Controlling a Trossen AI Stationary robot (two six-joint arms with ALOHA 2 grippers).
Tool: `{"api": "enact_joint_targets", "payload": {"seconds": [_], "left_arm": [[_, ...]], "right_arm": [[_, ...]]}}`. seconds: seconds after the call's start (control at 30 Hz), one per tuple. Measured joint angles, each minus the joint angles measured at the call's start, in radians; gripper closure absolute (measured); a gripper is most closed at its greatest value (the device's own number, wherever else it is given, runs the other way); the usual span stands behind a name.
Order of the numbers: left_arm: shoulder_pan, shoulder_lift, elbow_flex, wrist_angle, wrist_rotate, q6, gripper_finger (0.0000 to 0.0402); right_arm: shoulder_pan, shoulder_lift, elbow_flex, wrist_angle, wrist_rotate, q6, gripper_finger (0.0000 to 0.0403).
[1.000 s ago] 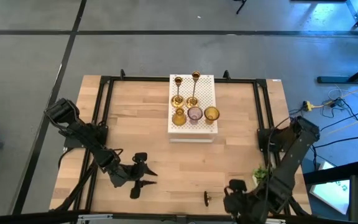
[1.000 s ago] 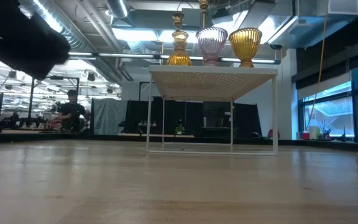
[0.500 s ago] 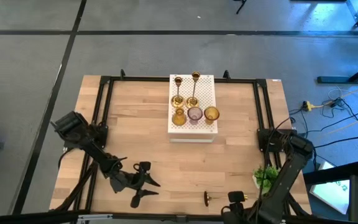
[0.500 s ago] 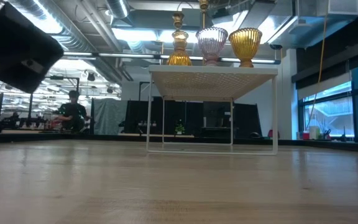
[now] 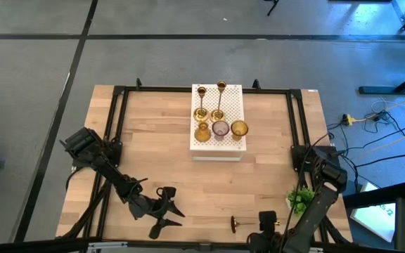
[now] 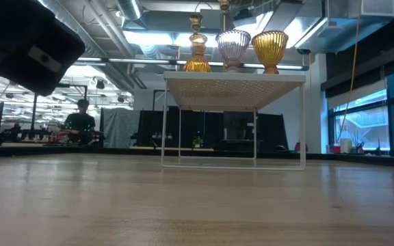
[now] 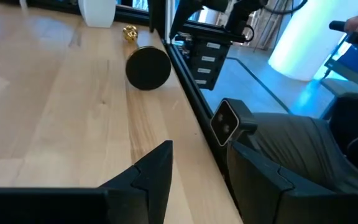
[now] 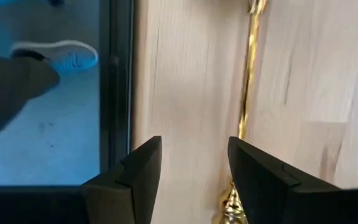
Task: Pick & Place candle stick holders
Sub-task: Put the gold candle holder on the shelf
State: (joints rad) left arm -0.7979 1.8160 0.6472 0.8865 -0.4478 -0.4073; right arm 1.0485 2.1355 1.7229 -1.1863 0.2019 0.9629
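A robotics lab or open industrial workspace. Exposed ceiling ducts (image 6: 108, 31) and strip lights run across the upper part of the low view, a person (image 6: 81, 123) sits at benches at far left, large windows (image 6: 378, 113) fill the right edge, and cables (image 5: 378, 116) trail on the grey floor.

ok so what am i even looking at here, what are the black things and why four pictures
It is a two-armed robot at a wooden table, filmed by four cameras: one overhead, one at table-top height, and one on each wrist.

From above, the left gripper and the right gripper are both near the table's front edge, open and holding nothing.

On the white perforated stand stand five candle holders: two brass candlesticks behind three glass goblets. A sixth brass candlestick lies on its side beside the right gripper; the right wrist view shows it close up. A small green plant sits at the right.
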Motion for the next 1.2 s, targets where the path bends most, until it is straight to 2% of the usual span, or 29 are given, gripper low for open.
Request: {"api": "enact_joint_targets", "payload": {"seconds": [0.43,0.77,0.93,1.2], "left_arm": [[0.0,0.0,0.0,0.0,-0.003,0.01,0.0254],[-0.001,0.0,0.0,0.0,-0.003,-0.005,0.0254],[-0.001,0.0,0.0,0.0,-0.003,-0.017,0.0254],[-0.009,0.0,0.0,0.004,-0.006,-0.026,0.0254]], "right_arm": [[0.0,0.067,0.0,-0.091,0.012,0.0,0.0215],[-0.001,0.105,0.0,-0.093,0.06,0.002,0.0222],[0.0,0.109,0.0,-0.098,0.06,0.002,0.0253],[-0.001,0.109,-0.035,-0.122,0.051,0.049,0.0342]]}}
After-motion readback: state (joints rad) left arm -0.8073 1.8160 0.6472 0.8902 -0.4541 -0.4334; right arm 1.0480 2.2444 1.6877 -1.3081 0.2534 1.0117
